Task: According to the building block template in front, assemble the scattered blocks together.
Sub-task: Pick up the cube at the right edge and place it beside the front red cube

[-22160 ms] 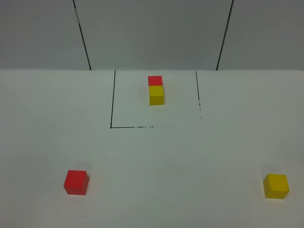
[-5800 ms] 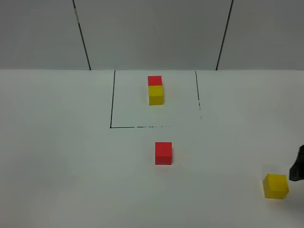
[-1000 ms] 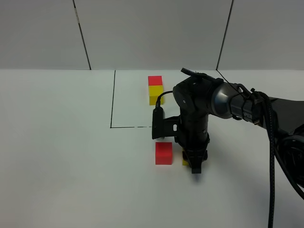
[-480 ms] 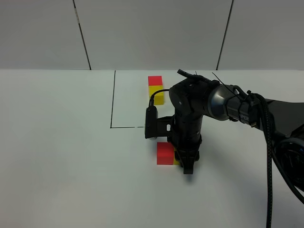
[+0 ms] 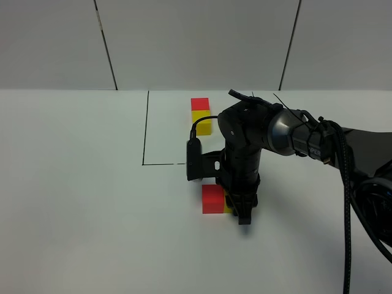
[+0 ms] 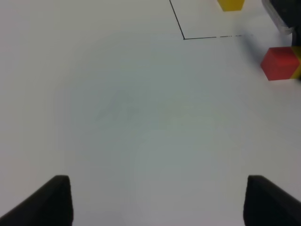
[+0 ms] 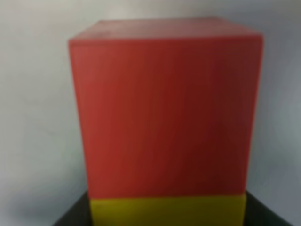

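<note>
The left gripper (image 6: 157, 193) hangs over bare table (image 5: 73, 202), jaws wide apart and holding nothing. From its wrist view the loose pair lies well away, toward 2 o'clock.

In the high view the right gripper (image 5: 244, 213) has reached across the middle and points down onto the yellow cube (image 5: 227, 204). Only a sliver of that cube shows beside the fingers. The right wrist view shows dark finger parts against both of its sides, so the jaws look narrow and closed on it.

The yellow cube sits at 3 o'clock of the red cube (image 5: 212, 199), and the two faces meet with no visible gap. The joining itself therefore looks done. What is probably left is to let go and lift clear without dragging the yellow cube away.

Farther off, at 12 o'clock of the pair, the black lines (image 5: 144, 128) frame the template (image 5: 201, 116). Its red block lies at 12 o'clock of its yellow one, so the model runs near to far while the loose pair runs side to side. If direction counts, a quarter turn may be needed.

Beyond is the grey wall (image 5: 196, 43).
</note>
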